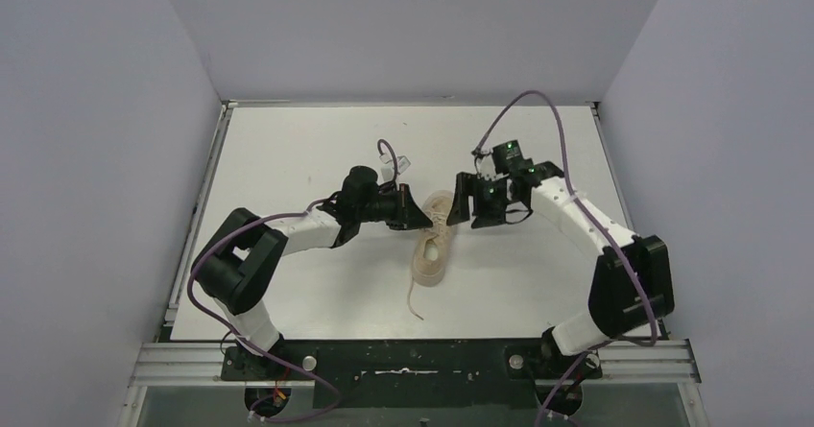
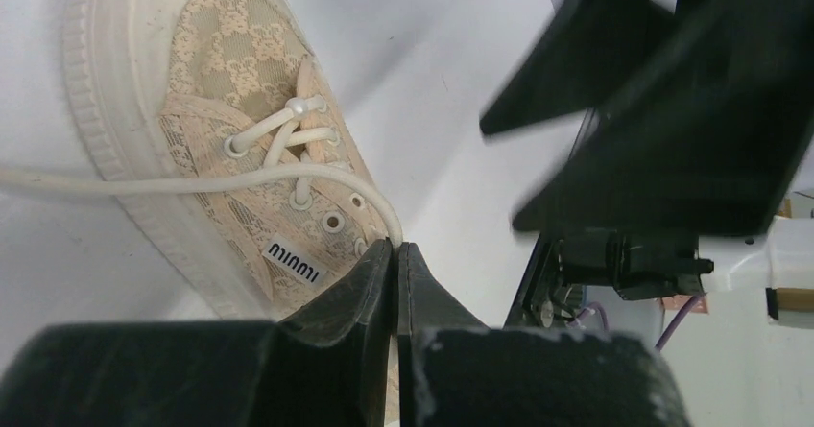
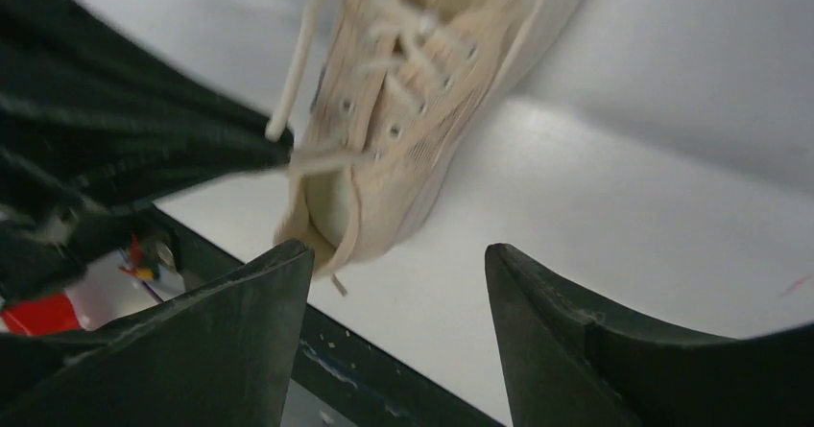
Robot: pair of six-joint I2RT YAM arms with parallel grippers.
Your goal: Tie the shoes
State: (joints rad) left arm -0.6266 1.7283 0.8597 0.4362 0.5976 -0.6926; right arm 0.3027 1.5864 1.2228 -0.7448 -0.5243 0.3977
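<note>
Sneaker (image 1: pixel 434 240) lies on the bench (image 1: pixel 317 149), between my two jaws. Left jaws clenched on a lace (image 2: pixel 192 182) just beside the sneaker's eyelets. Right jaws released and empty on its other side.

Risk: a hard pull drags the light sneaker, or the thin lace slips my pinch.

Right wrist view is blurred and I can't make out any knot. How deep the pinch goes is hidden.

left claw (image 2: pixel 395 252) pinching lace (image 2: pixel 192 183), sneaker (image 2: pixel 216 53) beside
</note>
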